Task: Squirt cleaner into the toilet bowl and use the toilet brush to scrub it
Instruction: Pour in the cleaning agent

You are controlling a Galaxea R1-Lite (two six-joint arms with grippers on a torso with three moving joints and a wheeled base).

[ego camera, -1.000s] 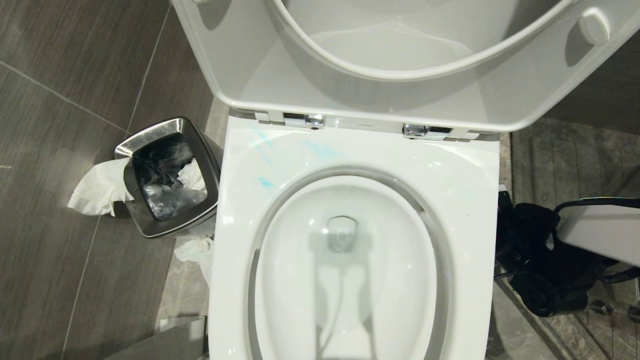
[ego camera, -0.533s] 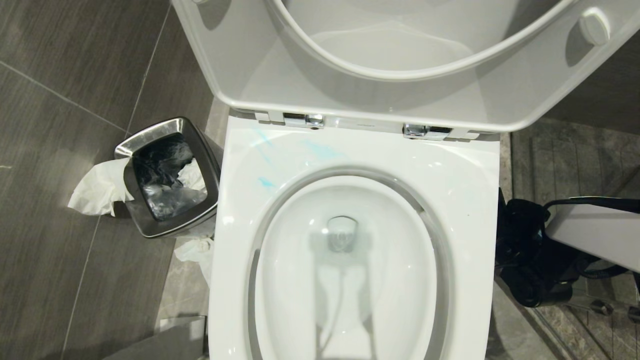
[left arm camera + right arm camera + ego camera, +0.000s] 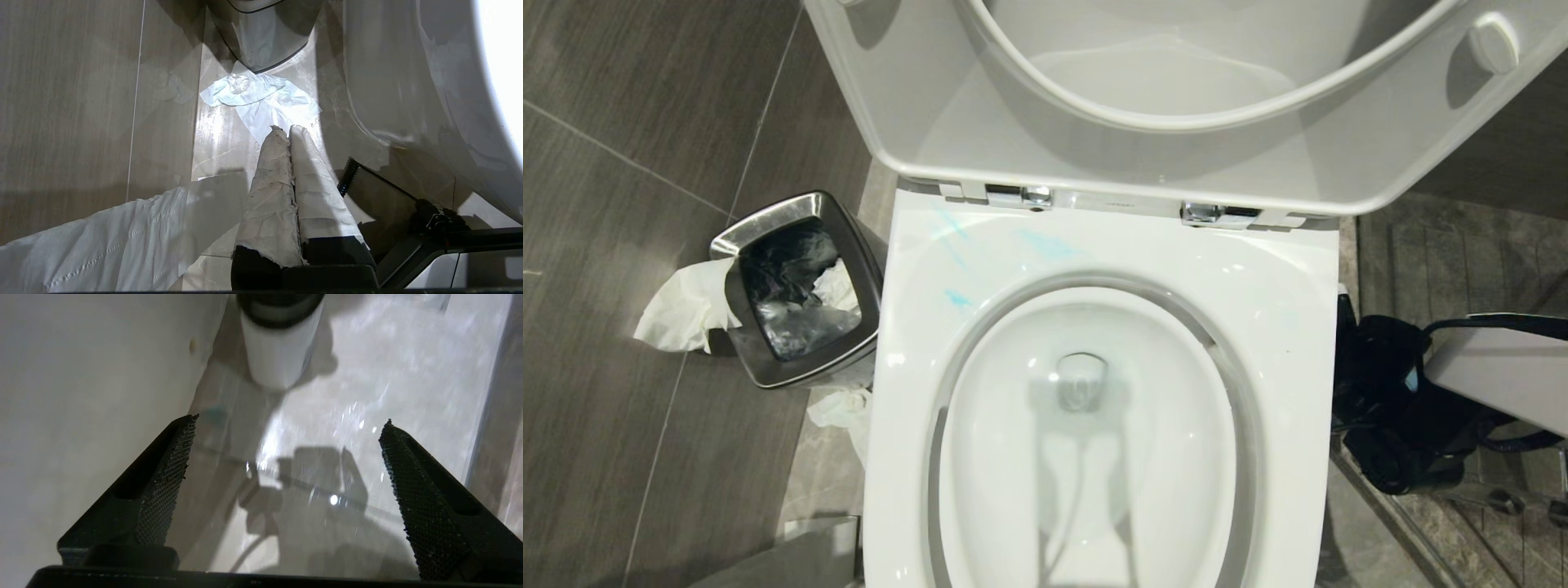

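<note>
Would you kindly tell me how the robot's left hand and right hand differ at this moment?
The left hand is shut, its fingers wrapped in pale crinkled covering; the right hand is open, its pads bare, black and textured. The left points at crumpled tissue; the right at a white cylinder. Both hold nothing.

bin (image 3: 796, 290) left of toilet bowl (image 3: 1094, 457) | right arm (image 3: 1494, 371) right of bowl

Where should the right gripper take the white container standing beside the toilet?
Probably round the white container below its dark band, straight on from the open right gripper: it stands upright, with the toilet close on one side.
</note>
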